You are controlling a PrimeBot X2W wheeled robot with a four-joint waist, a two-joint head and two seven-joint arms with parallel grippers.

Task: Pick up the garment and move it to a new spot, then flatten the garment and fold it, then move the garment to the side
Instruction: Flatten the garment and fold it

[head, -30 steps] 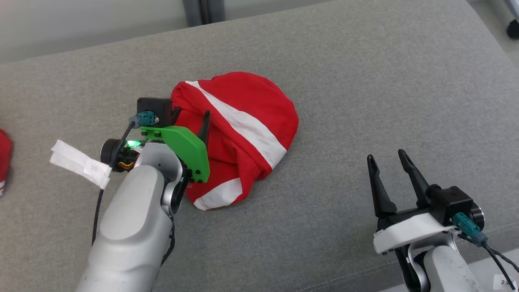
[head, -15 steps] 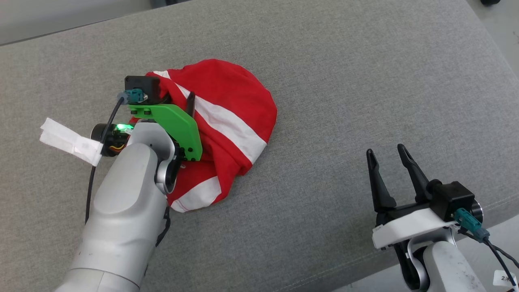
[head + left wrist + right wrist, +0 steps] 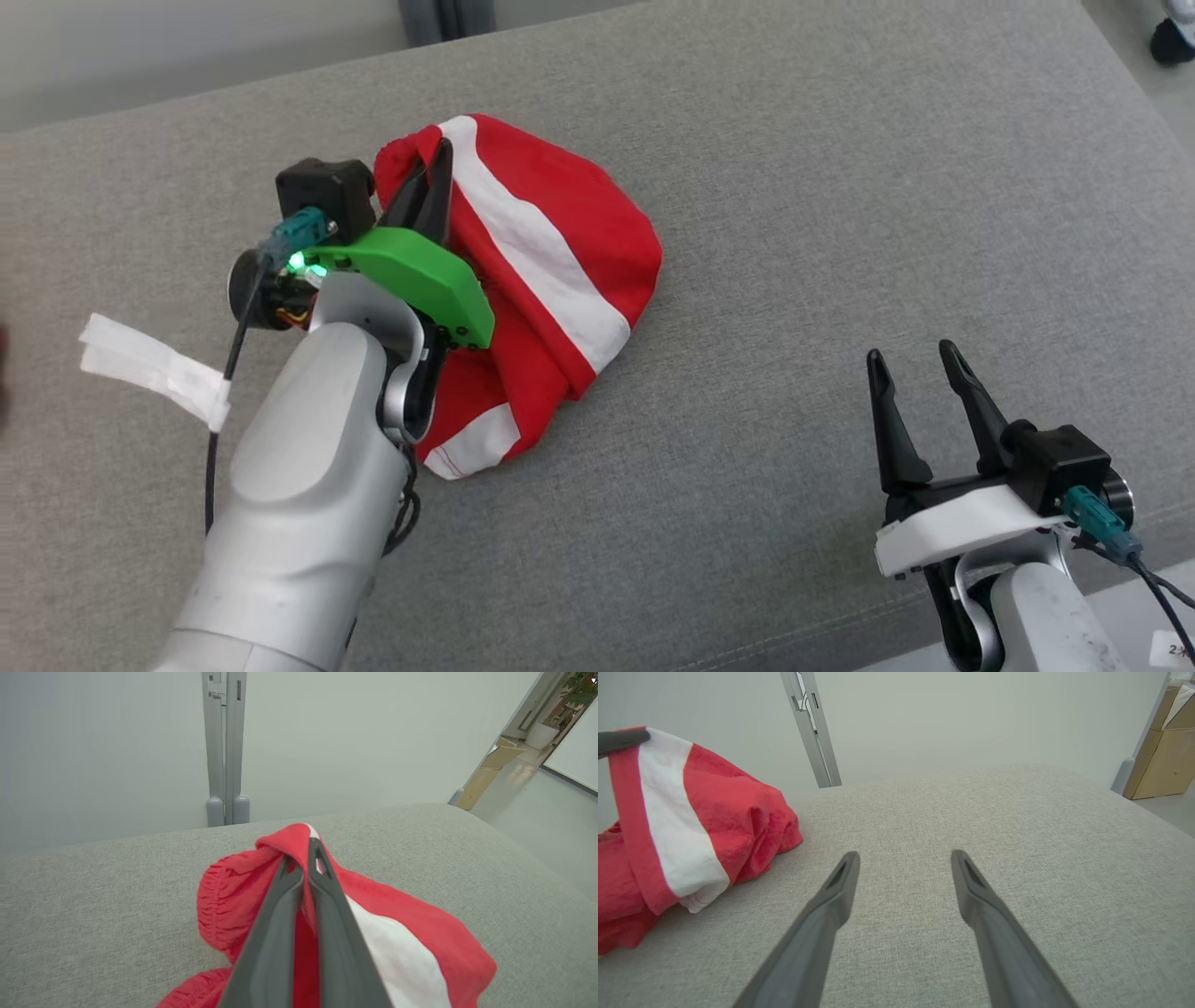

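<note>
Right now the left gripper (image 3: 431, 161) is pinching a raised fold of the red-and-white garment (image 3: 560, 233) between its closed fingers, upper left of centre in the head view; the rest is sagging onto the grey cushion (image 3: 822, 205). Lower right, the right gripper (image 3: 910, 362) is hovering, fingers spread and empty, well apart.

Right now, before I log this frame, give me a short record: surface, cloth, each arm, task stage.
surface: grey fabric cushion
cloth: red garment with white stripes, crumpled; one edge raised, the rest lying on the cushion
left arm: left gripper shut on a fold at the garment's raised edge
right arm: right gripper open, holding nothing, apart from the garment
task stage: garment gripped; not yet at a new spot, not flattened, not folded
</note>
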